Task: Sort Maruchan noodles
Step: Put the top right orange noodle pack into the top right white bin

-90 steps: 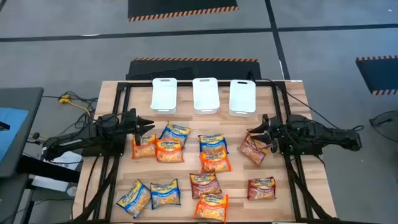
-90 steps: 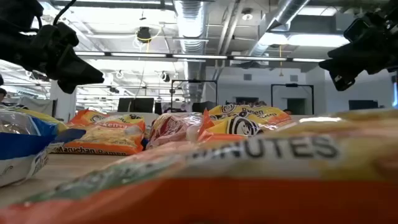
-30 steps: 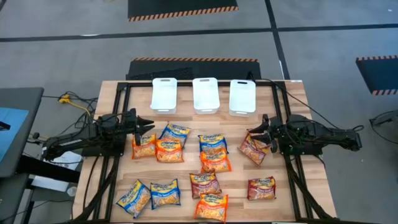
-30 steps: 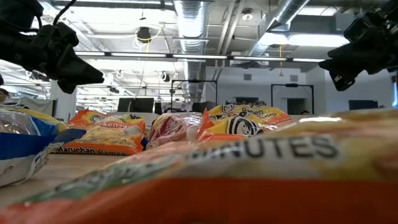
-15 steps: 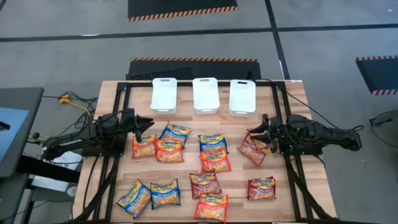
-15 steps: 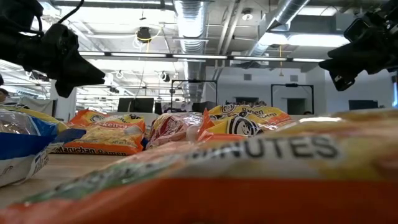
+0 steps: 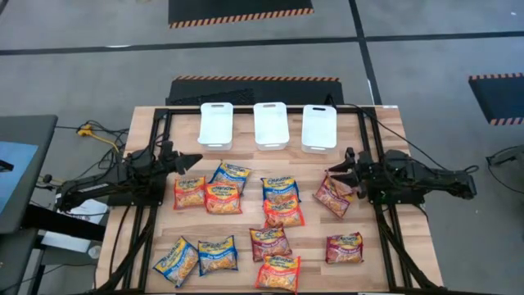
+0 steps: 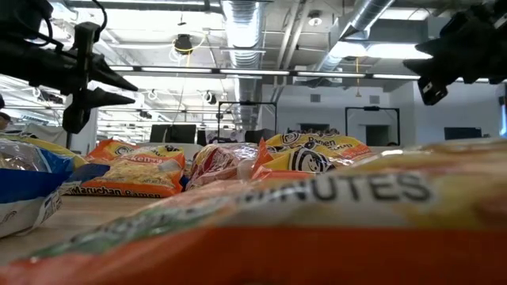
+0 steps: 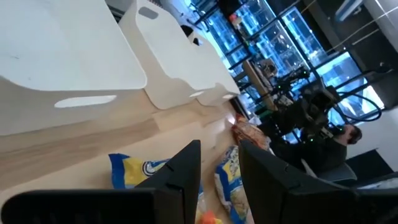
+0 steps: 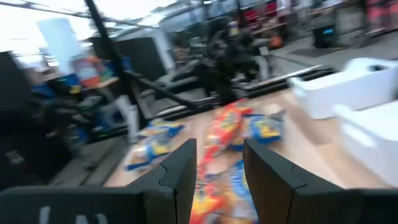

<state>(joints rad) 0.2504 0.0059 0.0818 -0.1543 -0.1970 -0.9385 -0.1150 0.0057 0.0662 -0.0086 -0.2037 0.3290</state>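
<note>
Wooden bench [image 7: 147, 123] carrying Maruchan noodles [image 7: 279, 212] scattered below three white bins [image 7: 269, 125]. Left gripper [image 7: 191, 161] hovering above an orange packet [image 7: 189, 192], fingers apart, empty. Right gripper [image 7: 336, 175] hanging over a dark red packet [image 7: 331, 197], parted, holding nothing.

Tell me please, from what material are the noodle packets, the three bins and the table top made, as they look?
The noodle packets look like thin glossy plastic film: crinkled, with bright highlights and printed colours. The three white bins seem to be matte moulded plastic, with rounded corners and cut-out handle slots. The table top appears to be light unpainted wood, since grain and board lines show.
</note>
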